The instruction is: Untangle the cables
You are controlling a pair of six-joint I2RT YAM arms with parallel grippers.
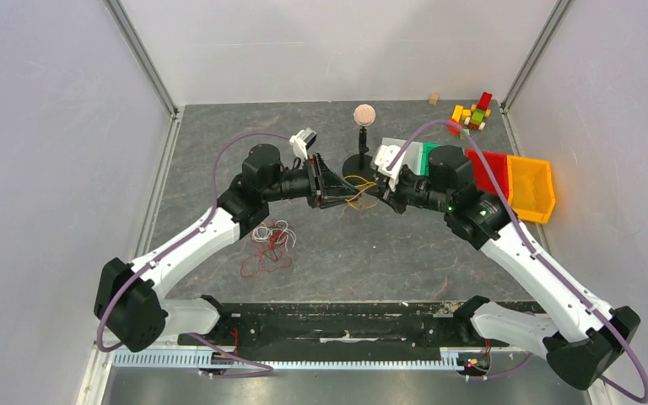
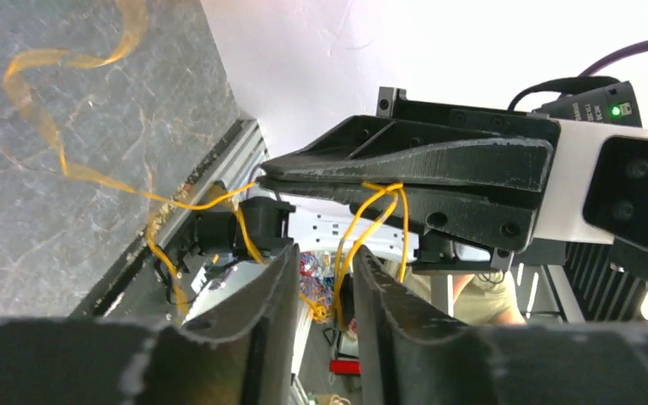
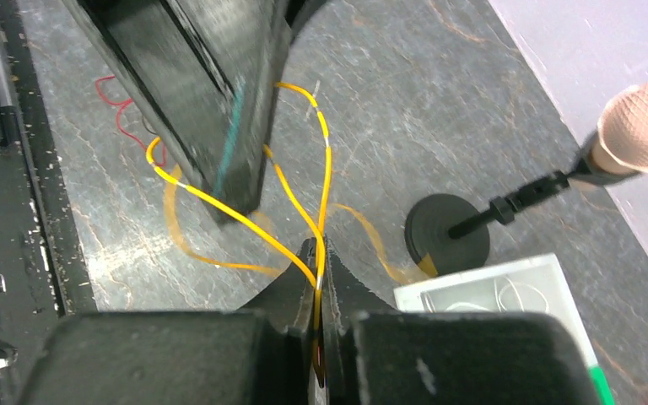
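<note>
My right pincer (image 3: 319,257): clenched on one orange wire (image 3: 327,164), held above the table (image 1: 405,261) | my left pincer (image 2: 325,261): parted, same wire looping loosely between | remaining cables (image 1: 270,246): red-white tangle lying left of centre.

Even bright light, soft shadows.
Left-wrist background blown white, orange cable (image 2: 46,57) loop unfocused; left gripper (image 3: 238,198) blurred in right-wrist view.

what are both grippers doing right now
left gripper: jaws slightly open, yellow wire running between them
right gripper: shut on the yellow wire
</note>
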